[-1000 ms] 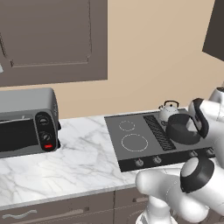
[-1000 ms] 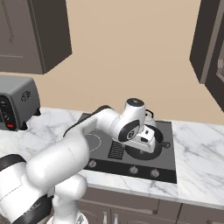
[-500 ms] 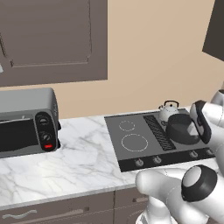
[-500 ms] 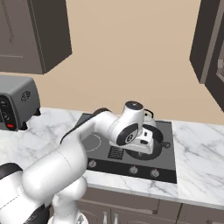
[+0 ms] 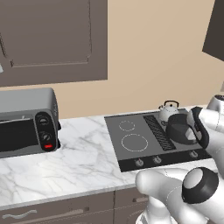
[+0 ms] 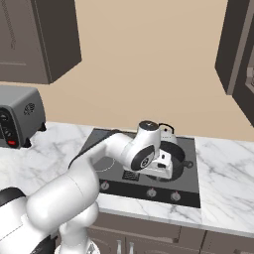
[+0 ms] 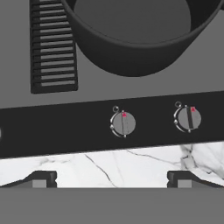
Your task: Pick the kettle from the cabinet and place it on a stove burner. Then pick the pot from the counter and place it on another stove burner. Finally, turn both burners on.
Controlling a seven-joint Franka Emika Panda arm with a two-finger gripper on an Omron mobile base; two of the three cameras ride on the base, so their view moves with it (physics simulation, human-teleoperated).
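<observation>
The dark pot (image 7: pixel 131 48) stands on the cooktop (image 7: pixel 52 127) just beyond my gripper (image 7: pixel 113 180). The gripper is open, its fingertips (image 7: pixel 41 178) far apart with nothing between them. It hangs low over the counter's (image 7: pixel 109 162) front strip and faces two round knobs (image 7: pixel 123 124) (image 7: pixel 189 118) with red marks. From the left base view the pot (image 5: pixel 178 131) occupies the right front of the cooktop (image 5: pixel 131 153), and the silver kettle (image 5: pixel 168 110) stands right behind it. Two bare burner rings (image 5: pixel 134 142) (image 5: pixel 127 126) lie to their left. My arm hides part of the pot (image 6: pixel 181 159) and kettle (image 6: pixel 167 131).
A grey toaster oven (image 5: pixel 24 122) stands on the marble counter (image 5: pixel 78 162) at the left. Dark wall cabinets hang above at the left (image 5: pixel 52 39) and at the right (image 6: pixel 238 49). A slatted vent (image 7: pixel 52 48) runs down the cooktop's middle. Front knobs (image 6: pixel 152 192) line its edge.
The hand has sunk a little and drawn back toward the cooktop's front edge. Pot and kettle stand where they were. The jaws stay wide.
</observation>
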